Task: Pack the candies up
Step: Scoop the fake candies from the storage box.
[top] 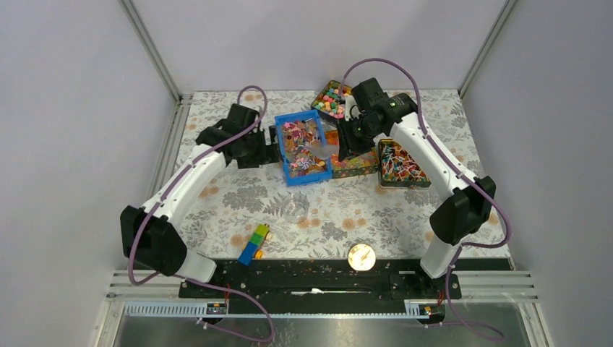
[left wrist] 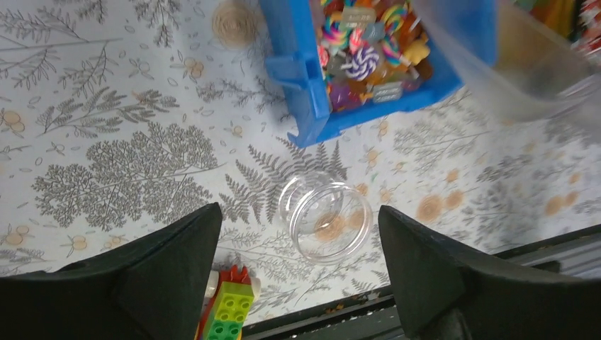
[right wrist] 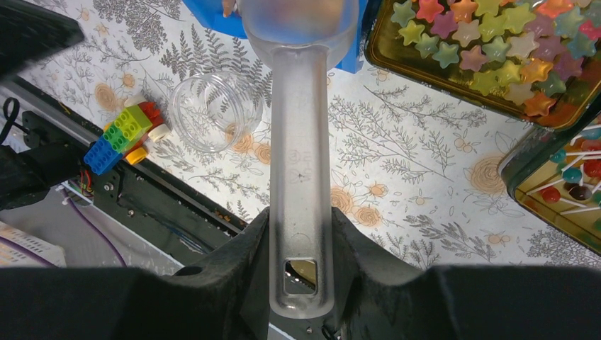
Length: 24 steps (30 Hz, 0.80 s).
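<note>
Black left fingers (left wrist: 177,273) stand wide apart with nothing between them, hanging over the fern-and-flower printed cloth of the bench (top: 238,195) just beside the left wall of the blue rectangular plastic bin (left wrist: 298,78). Right fingers (right wrist: 241,265), matte black and wedge-shaped, are clamped tight on the flat, slotted handle of a frosted translucent plastic scoop (right wrist: 298,163). Its rounded bowl reaches out to the bin's right side.

Small glossy candies in pink, red, white and brown (left wrist: 365,60) lie heaped inside the blue bin, which sits mid-bench toward the far edge.

On the near side of the bin, apart from it, sits a clear round plastic jar (left wrist: 326,219) with a ribbed neck and an open mouth. A stack of studded toy bricks in green, blue, red and yellow (right wrist: 117,138) lies at the near edge, left of the jar. Right of the bin, a gold-lined tin of pastel star shapes (right wrist: 489,49) sits close beside a tin of stick lollipops (right wrist: 567,184).
</note>
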Available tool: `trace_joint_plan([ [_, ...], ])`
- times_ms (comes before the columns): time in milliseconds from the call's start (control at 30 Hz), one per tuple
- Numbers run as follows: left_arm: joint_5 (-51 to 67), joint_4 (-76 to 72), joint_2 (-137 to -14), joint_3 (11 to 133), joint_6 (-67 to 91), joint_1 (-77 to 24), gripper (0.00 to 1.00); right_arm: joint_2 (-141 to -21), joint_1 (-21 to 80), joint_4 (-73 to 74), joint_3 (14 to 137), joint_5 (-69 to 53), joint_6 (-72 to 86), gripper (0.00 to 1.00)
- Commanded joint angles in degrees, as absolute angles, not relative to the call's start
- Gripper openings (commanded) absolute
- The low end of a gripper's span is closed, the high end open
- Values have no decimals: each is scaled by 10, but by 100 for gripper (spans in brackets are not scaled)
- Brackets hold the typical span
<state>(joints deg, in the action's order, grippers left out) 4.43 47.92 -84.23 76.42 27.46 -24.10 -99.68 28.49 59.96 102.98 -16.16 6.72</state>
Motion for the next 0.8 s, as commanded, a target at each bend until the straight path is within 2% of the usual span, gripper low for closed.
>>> trace_joint_plan([
  [0,134,406,-803,742,280,-185,84,-1006,304,612,1077,-132,63,0],
  [33,163,381,-790,727,278,-170,85,-1007,306,610,1081,-128,64,0],
  [100,183,341,-760,705,280,-151,98,-1012,309,611,1089,-125,64,0],
  [200,165,327,-739,709,278,-132,99,-1016,312,611,1098,-125,66,0],
  [400,12,347,-740,750,266,-116,99,-1020,315,607,1102,-119,65,0],
  [467,3,313,-733,734,269,-108,99,-1022,315,607,1104,-118,63,0],
  [600,76,249,-743,698,368,-52,98,-1027,317,616,1109,-109,62,0],
  [667,218,204,-769,674,427,-16,99,-1028,319,617,1109,-105,63,0],
  [767,323,152,-822,645,495,0,99,-1031,321,619,1110,-105,67,0],
])
